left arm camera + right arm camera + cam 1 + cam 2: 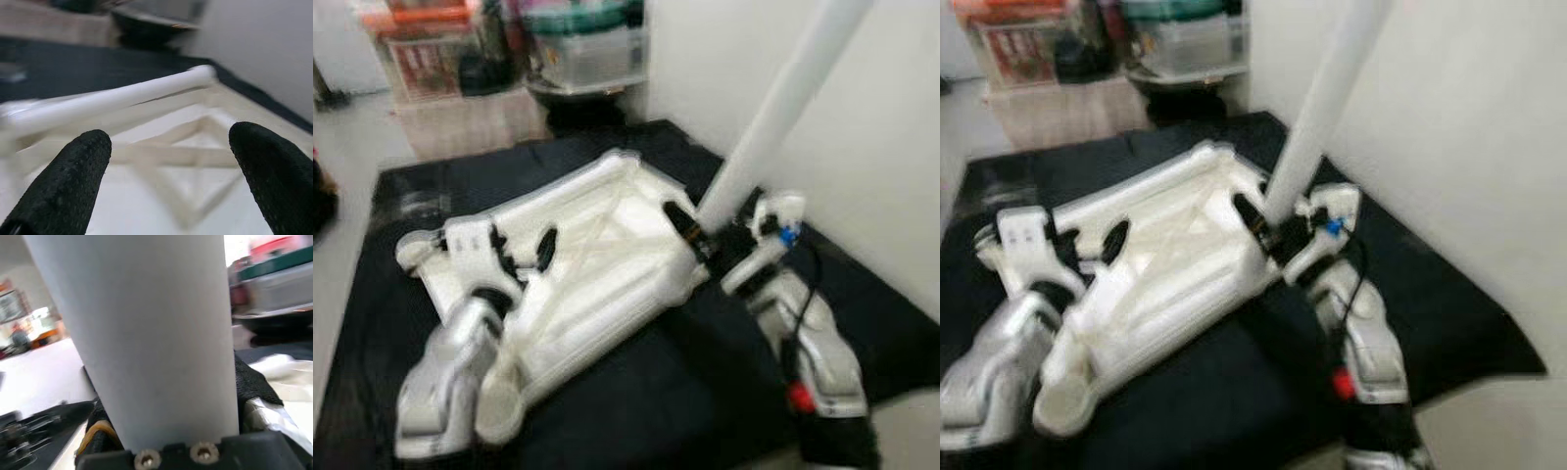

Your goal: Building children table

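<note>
A white plastic table top (607, 255) lies upside down on a black mat (636, 401), its ribbed underside facing up. My right gripper (710, 233) is shut on a white round table leg (773, 108) at the top's right corner. The leg rises tilted up and to the right; its lower end is hidden by the fingers. In the right wrist view the leg (146, 333) stands close between the jaws. My left gripper (522, 250) rests open over the left part of the top, its black fingers (73, 181) spread above the crossed ribs (195, 161).
A white wall (881, 147) runs close along the right of the mat. Clear storage boxes (587, 49) and a beige box (470, 122) stand at the back. Pale floor (342, 176) lies left of the mat. The views are blurred.
</note>
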Robot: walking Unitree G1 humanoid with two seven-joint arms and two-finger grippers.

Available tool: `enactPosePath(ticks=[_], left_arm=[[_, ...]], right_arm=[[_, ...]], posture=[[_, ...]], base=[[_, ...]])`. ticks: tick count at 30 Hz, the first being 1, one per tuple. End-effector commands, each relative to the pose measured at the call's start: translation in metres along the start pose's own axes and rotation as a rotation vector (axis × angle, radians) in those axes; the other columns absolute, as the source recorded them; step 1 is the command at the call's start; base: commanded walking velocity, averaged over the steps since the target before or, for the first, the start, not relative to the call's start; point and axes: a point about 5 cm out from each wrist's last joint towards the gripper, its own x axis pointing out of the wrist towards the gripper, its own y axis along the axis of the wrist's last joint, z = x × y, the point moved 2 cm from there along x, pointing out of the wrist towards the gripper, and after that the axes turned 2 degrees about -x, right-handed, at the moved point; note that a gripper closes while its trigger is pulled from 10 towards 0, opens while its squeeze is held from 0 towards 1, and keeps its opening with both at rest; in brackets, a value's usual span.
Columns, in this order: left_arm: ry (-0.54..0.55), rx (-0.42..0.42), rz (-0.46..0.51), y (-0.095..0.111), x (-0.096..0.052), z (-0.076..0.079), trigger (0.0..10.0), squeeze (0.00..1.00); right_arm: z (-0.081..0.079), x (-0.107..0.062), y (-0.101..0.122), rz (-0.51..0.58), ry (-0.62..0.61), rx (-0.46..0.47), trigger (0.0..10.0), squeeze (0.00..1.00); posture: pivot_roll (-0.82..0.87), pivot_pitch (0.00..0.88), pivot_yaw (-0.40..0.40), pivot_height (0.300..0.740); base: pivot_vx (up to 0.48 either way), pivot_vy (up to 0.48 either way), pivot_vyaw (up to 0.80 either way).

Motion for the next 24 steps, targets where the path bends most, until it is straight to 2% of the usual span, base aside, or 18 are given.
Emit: enactPosePath(ticks=[1, 2, 4, 5, 7, 10, 11, 13, 14, 15, 17, 19, 22, 23, 24], left_arm=[[0.015, -0.037, -0.084, -0.013, -0.002, 0.0, 10.0, 0.0], [0.021, -0.043, -0.11, -0.017, -0.002, -0.001, 10.0, 0.0], [-0.084, -0.029, -0.215, -0.03, -0.001, 0.009, 10.0, 0.0], [-0.084, -0.029, -0.215, -0.03, -0.001, 0.009, 10.0, 0.0], [-0.217, 0.005, -0.299, -0.04, -0.005, 0.025, 10.0, 0.0], [-0.217, 0.005, -0.299, -0.04, -0.005, 0.025, 10.0, 0.0], [-0.299, 0.043, -0.352, -0.043, -0.014, 0.036, 10.0, 0.0], [-0.299, 0.043, -0.352, -0.043, -0.014, 0.036, 10.0, 0.0], [-0.253, 0.074, -0.36, -0.04, -0.022, 0.032, 10.0, 0.0], [-0.253, 0.074, -0.36, -0.04, -0.022, 0.032, 10.0, 0.0], [-0.163, 0.101, -0.346, -0.035, -0.026, 0.023, 10.0, 0.0], [-0.131, 0.109, -0.34, -0.033, -0.028, 0.019, 10.0, 0.0], [-0.074, 0.121, -0.314, -0.026, -0.032, 0.013, 10.0, 0.0], [-0.074, 0.121, -0.314, -0.026, -0.032, 0.013, 10.0, 0.0], [-0.059, 0.132, -0.295, -0.021, -0.035, 0.011, 10.0, 0.0]], right_arm=[[0.01, 0.0, 0.012, 0.031, -0.042, -0.068, 10.0, 0.0], [0.013, 0.002, 0.014, 0.035, -0.056, -0.086, 10.0, 0.0], [0.035, 0.008, 0.022, 0.009, -0.221, -0.297, 10.0, 0.0], [0.035, 0.008, 0.022, 0.009, -0.221, -0.297, 10.0, 0.0], [0.054, 0.015, 0.032, 0.003, -0.339, -0.464, 10.0, 0.0], [0.054, 0.015, 0.032, 0.003, -0.339, -0.464, 10.0, 0.0], [0.061, 0.025, 0.038, 0.015, -0.362, -0.54, 10.0, 0.0], [0.061, 0.025, 0.038, 0.015, -0.362, -0.54, 10.0, 0.0], [0.056, 0.039, 0.036, 0.024, -0.305, -0.55, 10.0, 0.0], [0.056, 0.039, 0.036, 0.024, -0.305, -0.55, 10.0, 0.0], [0.05, 0.048, 0.03, 0.03, -0.258, -0.521, 10.0, 0.0], [0.048, 0.05, 0.028, 0.032, -0.247, -0.512, 10.0, 0.0], [0.046, 0.059, 0.024, 0.051, -0.221, -0.422, 10.0, 0.0], [0.046, 0.059, 0.024, 0.051, -0.221, -0.422, 10.0, 0.0], [0.043, 0.064, 0.024, 0.075, -0.212, -0.365, 10.0, 0.0]], posture=[[-0.03, 0.003, -0.002, 0.74], [-0.03, 0.003, -0.002, 0.74], [-0.04, 0.006, -0.001, 0.74], [-0.04, 0.006, -0.001, 0.74], [-0.04, 0.012, -0.001, 0.74], [-0.04, 0.012, -0.001, 0.74], [-0.02, 0.023, -0.011, 0.74], [-0.02, 0.023, -0.011, 0.74], [0.0, 0.037, -0.02, 0.74], [0.0, 0.037, -0.02, 0.74], [0.03, 0.066, -0.03, 0.74], [0.03, 0.071, -0.03, 0.74], [0.06, 0.106, -0.027, 0.74], [0.06, 0.106, -0.027, 0.74], [0.08, 0.131, -0.025, 0.74]], base=[[0.0, 0.0, 0.0], [0.0, 0.0, 0.0], [0.0, 0.0, 0.0], [0.0, 0.0, 0.0], [0.0, 0.0, 0.0], [0.0, 0.0, 0.0], [0.0, 0.0, 0.0], [0.0, 0.0, 0.0], [0.0, 0.0, 0.0], [0.0, 0.0, 0.0], [0.0, 0.0, 0.0], [0.0, 0.0, 0.0], [0.0, 0.0, 0.0], [0.0, 0.0, 0.0], [0.0, 0.0, 0.0]])
